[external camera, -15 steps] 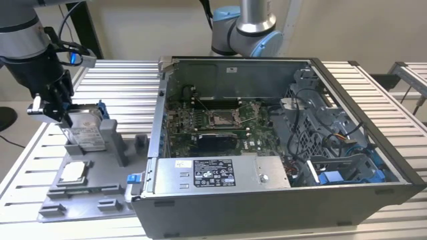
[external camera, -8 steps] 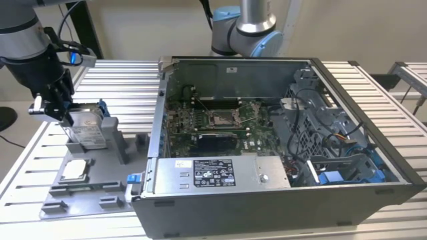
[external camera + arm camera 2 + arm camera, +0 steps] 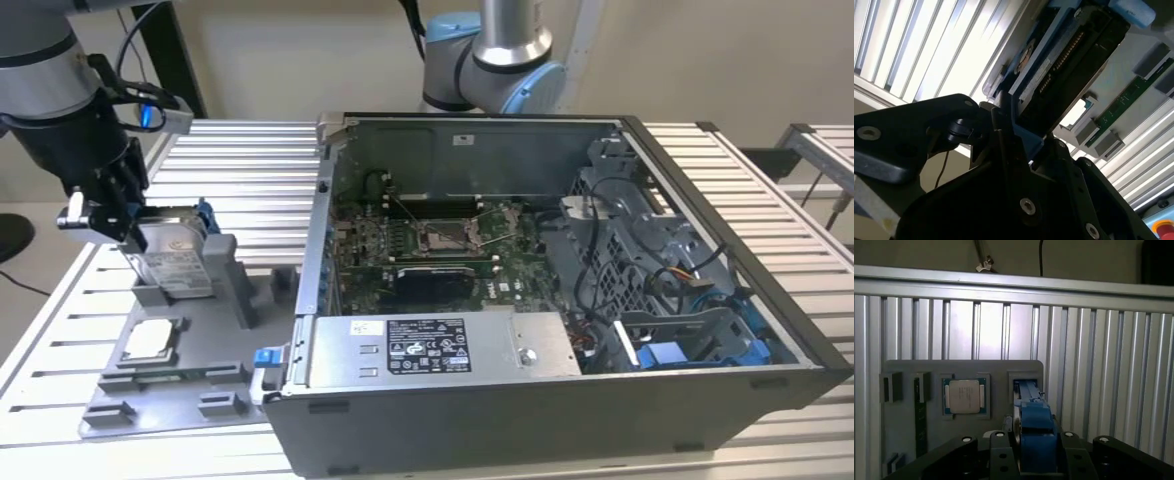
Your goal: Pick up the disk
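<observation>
On the exterior view's left, my black gripper (image 3: pixel 123 232) is clenched on the flat silver metal disk (image 3: pixel 175 258) with blue rails. The disk stands upright at the grey plastic fixture tray (image 3: pixel 214 345)

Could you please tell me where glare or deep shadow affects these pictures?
Second wrist view: table slats blown out white, the hand gripping the disk a dark silhouette; first wrist view: mild glare on the slats; exterior view: evenly lit, computer case interior shaded.

A robotics lab: an open computer case (image 3: pixel 534 420) on a slatted aluminium desk (image 3: pixel 247 160); a robot arm (image 3: pixel 501 60) stands behind the case.
</observation>
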